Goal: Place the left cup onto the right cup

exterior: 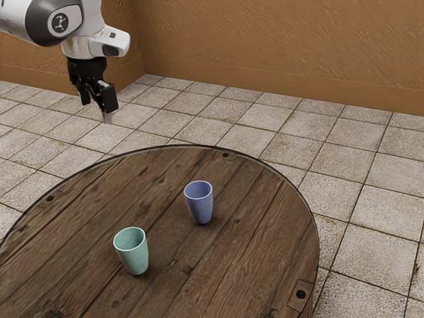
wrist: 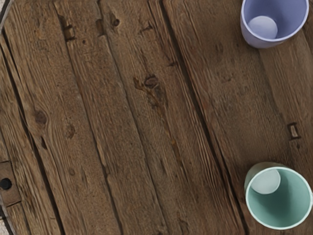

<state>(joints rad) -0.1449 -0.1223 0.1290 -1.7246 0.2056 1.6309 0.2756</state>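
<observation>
Exterior view: a round table (exterior: 252, 225) of dark wooden planks stands on a tiled floor (exterior: 371, 165). A purple cup (exterior: 199, 201) stands upright near the table's middle, mouth up. A green cup (exterior: 131, 250) also stands upright, to the exterior view's left of the purple cup and nearer the camera. The two cups are near each other but do not touch. The black gripper (exterior: 97, 103) hangs high in the air, far to the exterior view's left of the purple cup and above it, seen against the floor tiles. Its fingers are spread with a gap between them and nothing is held. The green cup sits well below the gripper, well apart from it.

Wrist view: the camera looks straight down on the table planks (wrist: 137, 127). The purple cup (wrist: 275, 22) and the green cup (wrist: 279, 196) both show their open mouths and pale bottoms. The green cup stands apart from the purple cup, with bare wood between them.
</observation>
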